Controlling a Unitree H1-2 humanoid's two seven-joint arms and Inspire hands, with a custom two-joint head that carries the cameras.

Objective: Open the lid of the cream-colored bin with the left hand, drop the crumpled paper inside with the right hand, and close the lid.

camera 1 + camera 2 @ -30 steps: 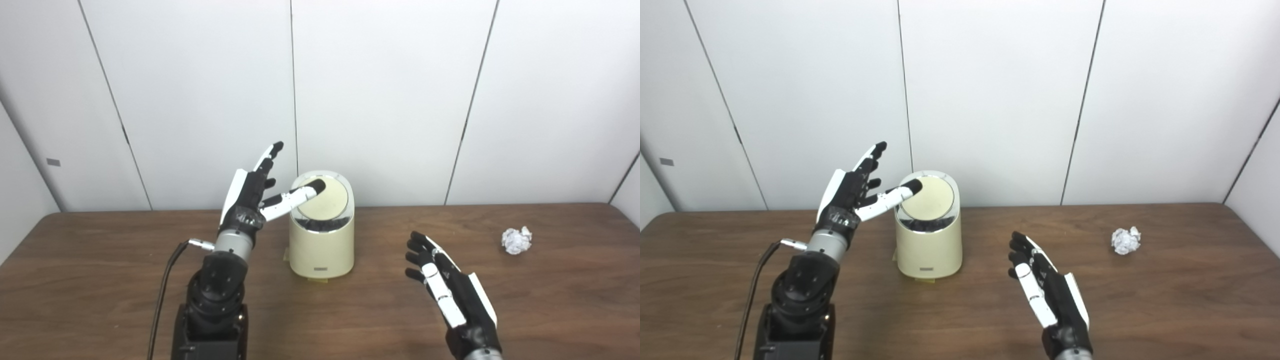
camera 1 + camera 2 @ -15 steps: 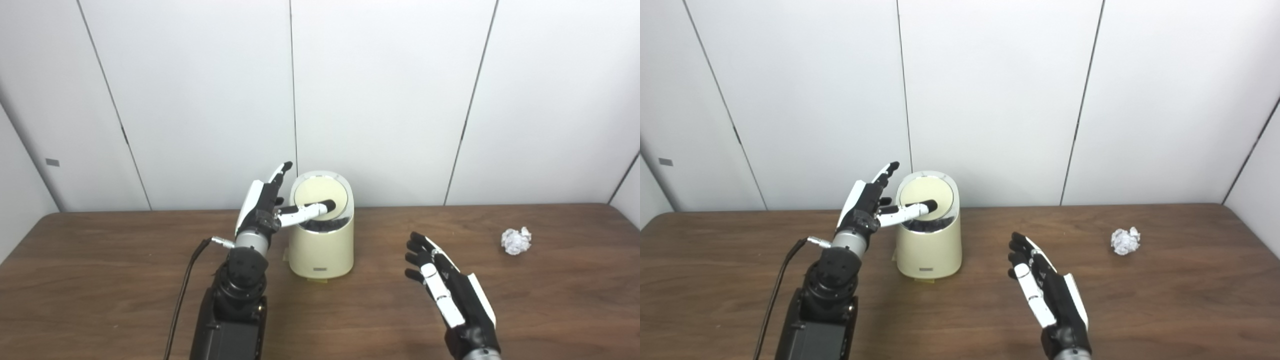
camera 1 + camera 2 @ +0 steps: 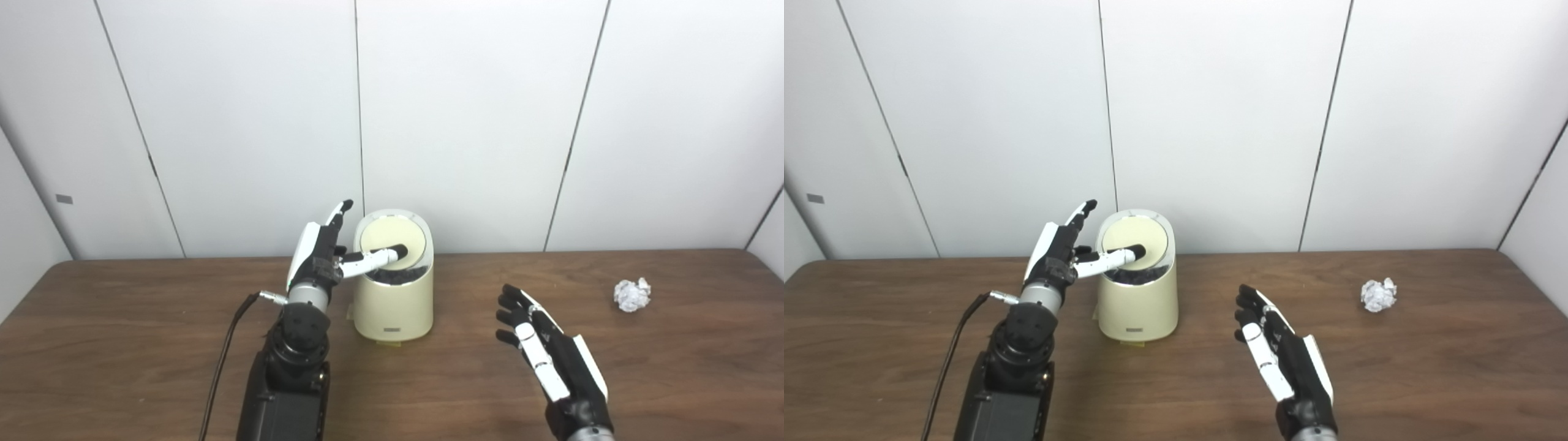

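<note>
A black cable lies on the brown table, left of the bin. It runs up to the left arm.

The left hand is just left of the cream bin. Its fingers are spread apart and point up. It holds nothing. Its thumb reaches sideways over the top of the bin and its dark tip is at the lid. I cannot tell if the thumb really presses on the lid.

The round lid is shut, flat in the slanted top rim of the bin. In front of the lid there is a glossy dark strip on the rim.

The bin stands upright on the table, close to the white wall.

The right hand is to the right of the bin and nearer to the camera. Its fingers are loose and spread, and it holds nothing. It is low over the table.

The crumpled paper is a small white ball. It lies on the table far to the right of the bin, well apart from the right hand.
</note>
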